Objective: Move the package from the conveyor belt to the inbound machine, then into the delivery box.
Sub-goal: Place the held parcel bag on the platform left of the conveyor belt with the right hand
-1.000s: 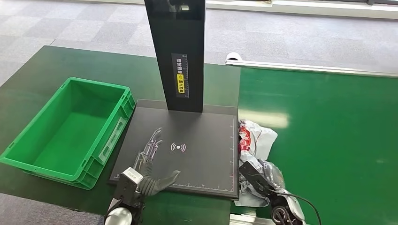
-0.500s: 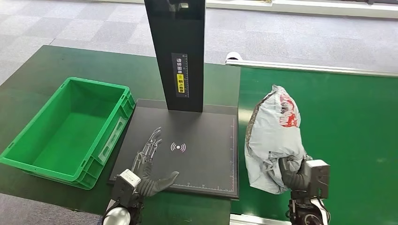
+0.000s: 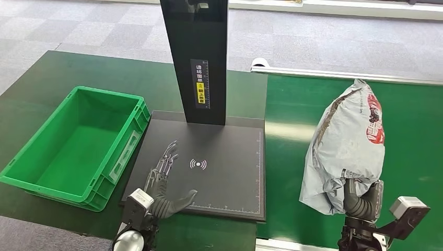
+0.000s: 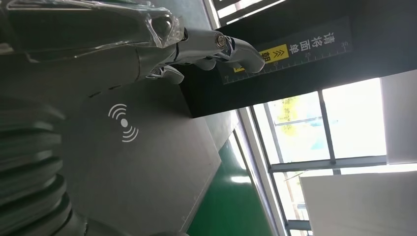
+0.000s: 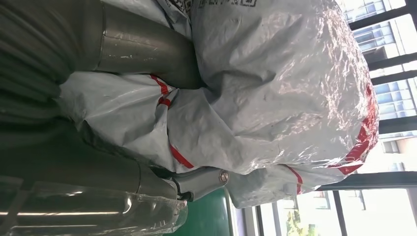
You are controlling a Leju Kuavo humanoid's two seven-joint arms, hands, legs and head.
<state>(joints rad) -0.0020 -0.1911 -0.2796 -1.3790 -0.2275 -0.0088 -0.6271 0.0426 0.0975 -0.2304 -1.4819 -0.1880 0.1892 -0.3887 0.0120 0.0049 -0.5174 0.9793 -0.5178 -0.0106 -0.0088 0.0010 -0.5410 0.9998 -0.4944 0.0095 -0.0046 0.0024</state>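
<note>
Your right hand [image 3: 360, 201] is gripping the grey package [image 3: 347, 146] from below, holding it upright above the green conveyor belt [image 3: 407, 157], to the right of the inbound machine [image 3: 224, 172]. In the right wrist view the fingers [image 5: 147, 49] are wrapping around the crinkled bag. Your left hand [image 3: 164, 201] is held open, fingers spread, holding nothing, above the near edge of the machine's black plate. The green delivery box [image 3: 31, 178] is sitting on the tabletop just beside the machine.
</note>
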